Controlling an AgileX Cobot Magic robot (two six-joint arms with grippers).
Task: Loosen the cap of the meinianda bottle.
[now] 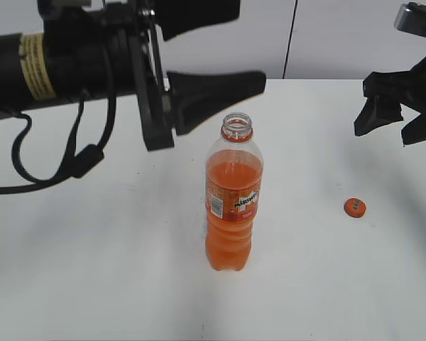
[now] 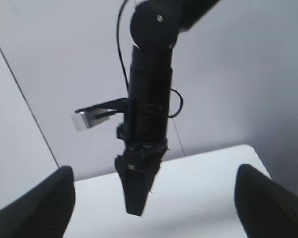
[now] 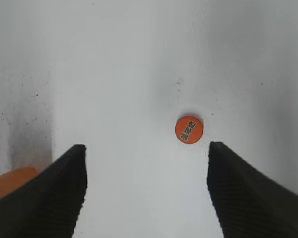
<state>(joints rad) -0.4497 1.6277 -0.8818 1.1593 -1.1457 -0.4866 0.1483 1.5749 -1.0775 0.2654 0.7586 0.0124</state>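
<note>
Meinianda bottle point(image 1: 233, 206) stands upright near the middle of the white worktop point(image 1: 92, 270), its neck bare and open, orange drink filling it to just below the shoulder. Its orange cap point(image 1: 354, 207) lies flat on the worktop well to the bottle's right, toward the right edge, print facing up; the right wrist view shows the same cap point(image 3: 188, 129) resting alone on the surface. The left gripper point(image 1: 216, 53) hangs above and just left of the bottle's mouth, jaws spread wide, holding nothing. The right gripper point(image 1: 390, 124) hovers over the far right edge above the cap, also wide open and empty.
</note>
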